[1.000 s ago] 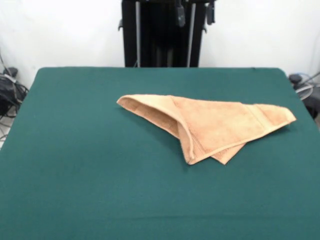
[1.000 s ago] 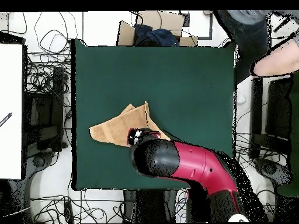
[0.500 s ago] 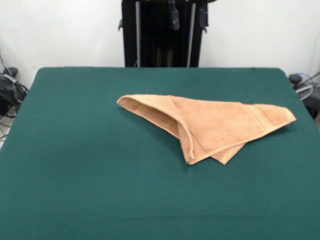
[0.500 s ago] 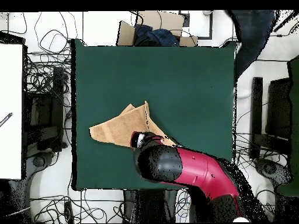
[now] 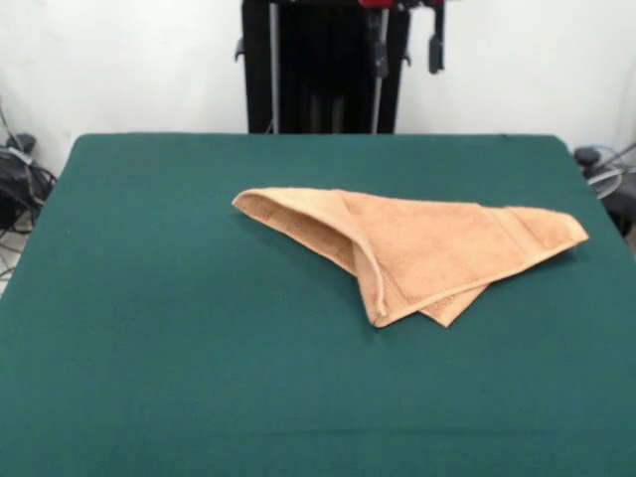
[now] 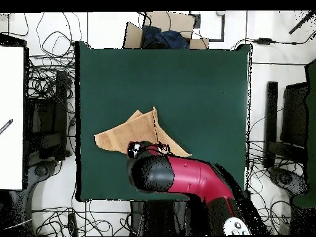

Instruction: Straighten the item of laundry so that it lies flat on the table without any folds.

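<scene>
The towel (image 5: 422, 248) lies folded into a triangle on the table (image 5: 179, 348). The jaws (image 5: 406, 50) hang high above it, parted and empty.

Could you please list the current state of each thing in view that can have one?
Towel: folded over on itself into a rough triangle, not flat, lying free on the table.
Table: bearing only the towel.
Gripper: raised high above the table, fingers apart, holding nothing, clear of the towel.
Cardboard box: open, beyond the table's edge in the overhead view.
</scene>
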Available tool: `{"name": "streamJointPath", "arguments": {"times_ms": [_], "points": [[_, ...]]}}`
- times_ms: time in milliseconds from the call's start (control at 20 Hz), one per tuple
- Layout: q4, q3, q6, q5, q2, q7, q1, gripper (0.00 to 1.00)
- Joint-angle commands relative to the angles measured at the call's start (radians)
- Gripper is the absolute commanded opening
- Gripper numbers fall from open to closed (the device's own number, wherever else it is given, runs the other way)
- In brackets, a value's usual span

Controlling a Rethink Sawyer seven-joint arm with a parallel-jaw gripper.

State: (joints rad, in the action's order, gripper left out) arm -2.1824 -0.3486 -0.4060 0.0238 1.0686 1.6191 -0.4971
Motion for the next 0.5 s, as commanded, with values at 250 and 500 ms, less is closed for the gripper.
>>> {"name": "streamJointPath", "arguments": {"times_ms": [250,500], "points": [[0.046,0.012,0.204,0.095,-0.319,0.083,-0.032,1.0],[0.06,-0.008,0.179,0.089,-0.337,0.081,-0.046,1.0]]}}
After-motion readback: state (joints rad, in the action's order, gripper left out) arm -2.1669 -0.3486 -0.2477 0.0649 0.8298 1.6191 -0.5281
